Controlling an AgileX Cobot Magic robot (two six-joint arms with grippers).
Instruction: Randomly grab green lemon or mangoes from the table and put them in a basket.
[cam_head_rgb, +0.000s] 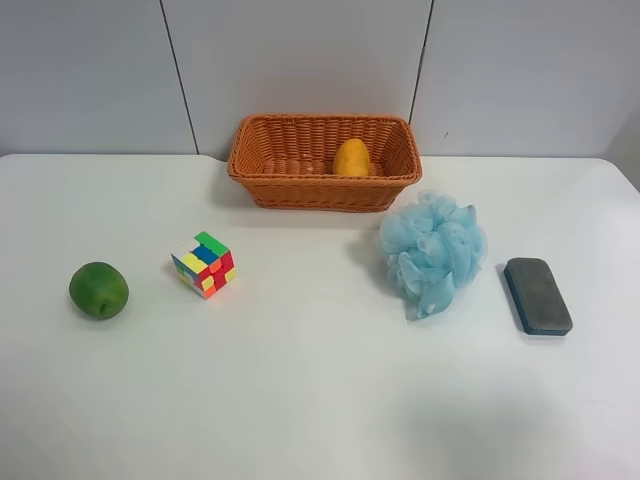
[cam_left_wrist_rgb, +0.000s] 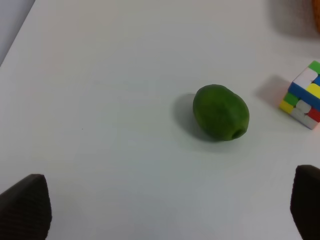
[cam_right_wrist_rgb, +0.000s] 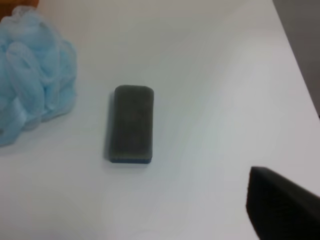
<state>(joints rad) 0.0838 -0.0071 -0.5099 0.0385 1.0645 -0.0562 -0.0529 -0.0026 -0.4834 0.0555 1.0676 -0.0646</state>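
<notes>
Wide-open, empty left gripper (cam_left_wrist_rgb: 165, 210) above round dark-green lemon (cam_left_wrist_rgb: 221, 112) on white bench (cam_left_wrist_rgb: 100, 100): it could roll from a skewed pinch (right gripper also wide open).

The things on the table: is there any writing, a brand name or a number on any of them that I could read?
None: no words, numbers or signs can be read in any view.
Puzzle cube: plain coloured squares only.
Grey block: blank top, blurred in the right wrist view.
Basket, mango, green lemon, blue bath puff: no label visible.
</notes>
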